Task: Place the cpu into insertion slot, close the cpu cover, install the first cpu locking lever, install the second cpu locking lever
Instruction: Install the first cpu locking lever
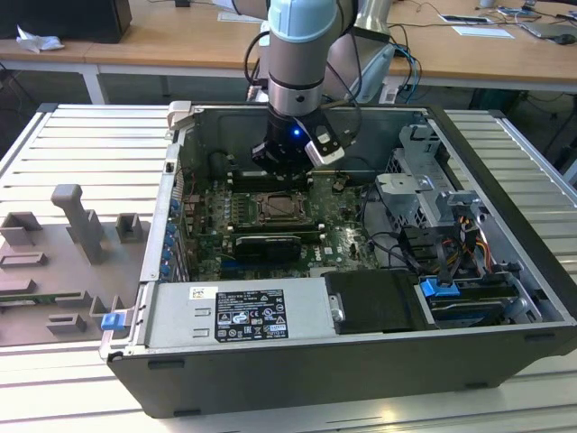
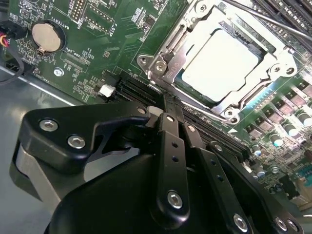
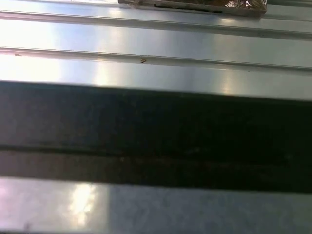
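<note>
In the second wrist view the cpu [image 2: 222, 63] lies flat in the insertion slot [image 1: 275, 208], its pale silver top showing through the cut-out of the cpu cover [image 2: 168, 66], which is folded down over it. A thin silver locking lever [image 2: 273, 22] runs along the far side of the socket. My gripper [image 2: 163, 105] hangs just above the green board beside the socket's corner, its black fingers [image 2: 168, 126] drawn together with nothing between them. In the exterior view the gripper [image 1: 287, 167] hovers inside the open computer case, right behind the socket.
Case walls [image 1: 171, 180] ring the board. A black expansion card [image 1: 268, 244] and power supply [image 1: 239, 316] sit in front of the socket; drive cage [image 1: 433, 194] and cables [image 1: 406, 244] are at the exterior view's right. Grey fixtures [image 1: 81, 225] stand outside. Ribbed metal [image 3: 156, 39] runs across the first wrist view.
</note>
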